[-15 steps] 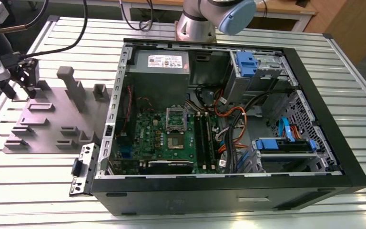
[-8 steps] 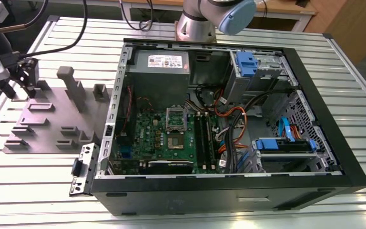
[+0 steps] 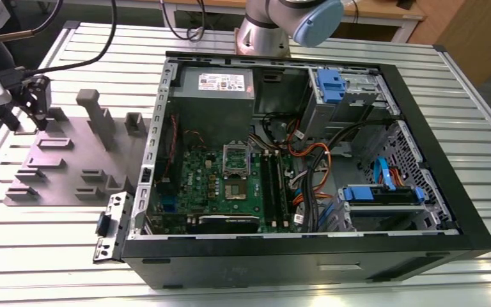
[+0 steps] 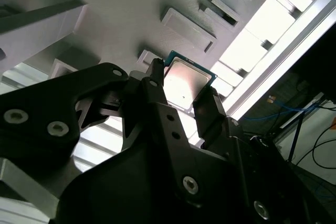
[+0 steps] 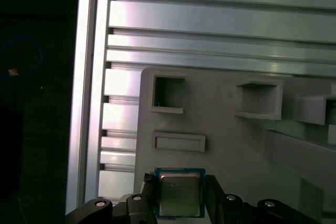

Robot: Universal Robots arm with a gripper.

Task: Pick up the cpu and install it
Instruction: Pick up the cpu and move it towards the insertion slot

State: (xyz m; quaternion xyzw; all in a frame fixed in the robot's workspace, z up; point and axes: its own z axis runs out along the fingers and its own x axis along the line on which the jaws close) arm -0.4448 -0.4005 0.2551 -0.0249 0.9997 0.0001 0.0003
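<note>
My pincer (image 3: 25, 123) sat at the exterior view's upper left, over the far end of the grey fixture plate (image 3: 66, 163); plate lay on the slatted aluminium table (image 3: 58, 256), just beside the open computer case (image 3: 314, 59) on the exterior view's left side of it.

Pincer state: clenched on the cpu (image 4: 189, 80); in both wrist views the chip sat between my two black fingers (image 4: 157, 93), one finger against each opposite edge; silvery top faced the cameras, thin pale-green rim visible round it. In the first wrist view the cpu (image 5: 179, 195) was framed by the pincer (image 5: 179, 182), with the fixture plate (image 5: 231, 145) behind it; rectangular pockets and raised blocks of the plate were close by. Couldn't tell whether the chip was clear of the plate or touching it.

So the cpu was in my grip at the plate, well apart from the case. Inside the case: green motherboard (image 3: 220, 192) lay flat on the case floor; silvery socket frame (image 3: 235, 155) near the board's middle; grey power supply box (image 3: 211, 96) with white label above the board in the frame; blue drive brackets (image 3: 382, 194) toward the exterior view's right. Arm base (image 3: 267, 32) stood behind the case at top centre.
</note>
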